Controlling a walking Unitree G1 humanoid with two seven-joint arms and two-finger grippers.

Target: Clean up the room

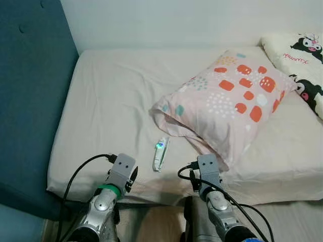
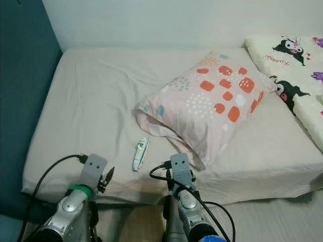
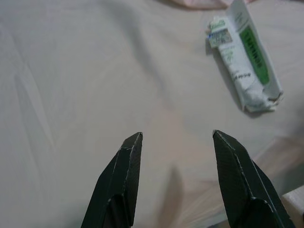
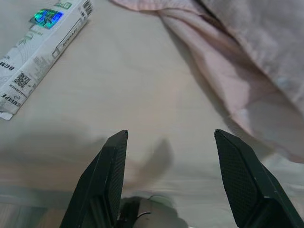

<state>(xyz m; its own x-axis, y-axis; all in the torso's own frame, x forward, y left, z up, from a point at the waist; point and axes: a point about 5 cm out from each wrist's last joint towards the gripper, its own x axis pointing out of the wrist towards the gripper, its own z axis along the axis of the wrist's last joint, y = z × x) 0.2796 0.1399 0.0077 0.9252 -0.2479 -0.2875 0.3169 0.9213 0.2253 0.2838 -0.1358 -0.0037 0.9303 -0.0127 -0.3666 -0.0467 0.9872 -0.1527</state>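
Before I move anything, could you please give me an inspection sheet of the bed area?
Surface: bed with a beige sheet, lightly wrinkled.
Job's things: small white tube with green print lying flat near the front edge, close to the pillow's corner.
Clutter: pink spotted pillow lying askew; cartoon-print blanket at the right.
Grippers: left gripper open, over bare sheet, tube off to one side; right gripper open, between tube and pillow edge; neither touches anything.
Cables: black cable looping at the left wrist, another at the right.
Surroundings: blue headboard on the left, pale wall behind.
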